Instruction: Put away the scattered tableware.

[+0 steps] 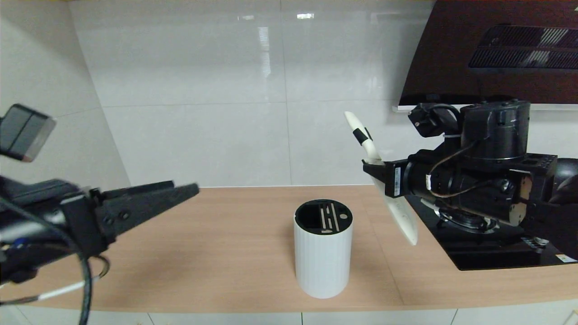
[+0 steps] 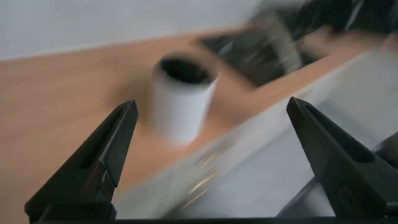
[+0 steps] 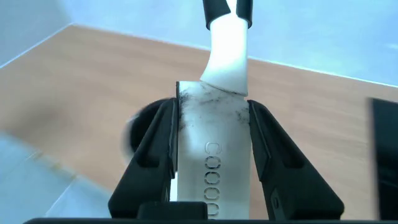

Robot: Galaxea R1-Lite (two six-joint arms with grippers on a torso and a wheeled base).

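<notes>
A white ribbed utensil holder (image 1: pixel 323 249) with a slotted black top stands upright on the wooden counter (image 1: pixel 216 253); it also shows as a blurred white cylinder (image 2: pixel 181 99). My right gripper (image 1: pixel 378 168) hovers above and to the right of the holder, shut on a white knife (image 1: pixel 384 180) held steeply tilted. Between its fingers lies the flat white knife (image 3: pixel 214 149), scuffed and embossed. My left gripper (image 1: pixel 185 189) hangs open above the counter's left part, empty, its fingers (image 2: pixel 102 162) spread wide.
A black cooktop (image 1: pixel 492 243) is set in the counter at the right, under a dark range hood (image 1: pixel 492 49). White tiled walls stand behind and to the left. The counter's front edge runs just below the holder.
</notes>
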